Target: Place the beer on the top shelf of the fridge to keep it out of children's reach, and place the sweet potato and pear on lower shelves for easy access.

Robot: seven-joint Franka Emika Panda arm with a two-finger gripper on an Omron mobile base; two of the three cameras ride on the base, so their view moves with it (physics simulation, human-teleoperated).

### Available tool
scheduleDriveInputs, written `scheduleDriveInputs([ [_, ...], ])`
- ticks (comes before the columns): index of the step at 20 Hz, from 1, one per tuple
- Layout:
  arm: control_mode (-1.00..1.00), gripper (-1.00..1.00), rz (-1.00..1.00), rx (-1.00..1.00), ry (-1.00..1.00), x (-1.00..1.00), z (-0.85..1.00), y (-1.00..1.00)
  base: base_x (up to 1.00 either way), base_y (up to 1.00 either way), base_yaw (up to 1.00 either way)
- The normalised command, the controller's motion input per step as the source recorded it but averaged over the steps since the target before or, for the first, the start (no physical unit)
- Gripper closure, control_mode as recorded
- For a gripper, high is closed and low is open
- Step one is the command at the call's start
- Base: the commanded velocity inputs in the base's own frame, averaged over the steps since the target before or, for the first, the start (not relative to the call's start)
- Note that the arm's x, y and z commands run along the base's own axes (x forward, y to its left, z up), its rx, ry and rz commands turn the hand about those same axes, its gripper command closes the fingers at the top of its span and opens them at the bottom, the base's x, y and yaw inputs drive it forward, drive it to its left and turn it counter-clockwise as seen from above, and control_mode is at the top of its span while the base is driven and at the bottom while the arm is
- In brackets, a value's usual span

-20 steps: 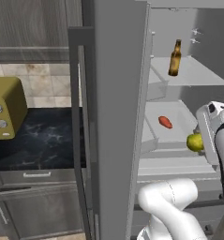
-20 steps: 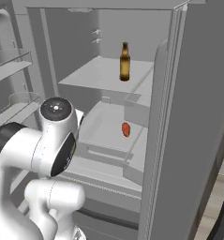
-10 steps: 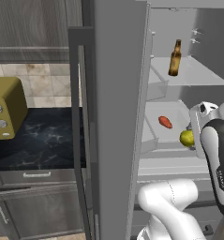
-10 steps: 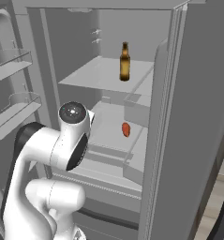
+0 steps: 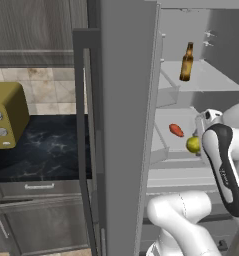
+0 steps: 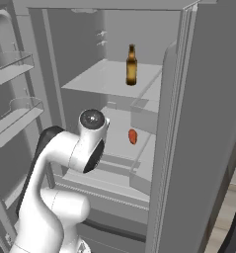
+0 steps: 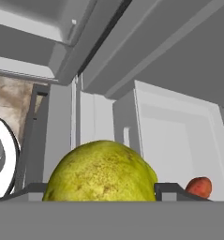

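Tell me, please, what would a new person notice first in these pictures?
First the pear, large and yellow-green, held between the gripper's fingertips in the hand view, in front of the open fridge. Next the beer, standing upright on the top shelf. Below it, the orange-red sweet potato lies on a lower shelf.

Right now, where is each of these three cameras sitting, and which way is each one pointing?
Left base view: behind the arm's left, facing the open fridge; beer on the top shelf, sweet potato and pear below; arm at lower right.
Right base view: behind the arm's right, facing the same fridge; beer and sweet potato visible; arm at lower left.
Hand view: on the hand, looking along the fingers into the fridge, pear between them, sweet potato beyond.
All three share the sweet potato.
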Motion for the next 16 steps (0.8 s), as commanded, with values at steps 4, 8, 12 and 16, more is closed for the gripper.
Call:
scheduleDriveInputs([
  [4, -1.00, 1.00, 0.00, 0.00, 0.00, 0.42, -0.38, -0.09, 0.00, 0.00, 0.00],
  [8, -1.00, 1.00, 0.00, 0.00, 0.00, 0.43, -0.36, -0.08, 0.00, 0.00, 0.00],
  [12, -1.00, 1.00, 0.00, 0.00, 0.00, 0.47, -0.23, -0.13, 0.00, 0.00, 0.00],
  [16, -1.00, 1.00, 0.00, 0.00, 0.00, 0.47, -0.18, -0.11, 0.00, 0.00, 0.00],
])
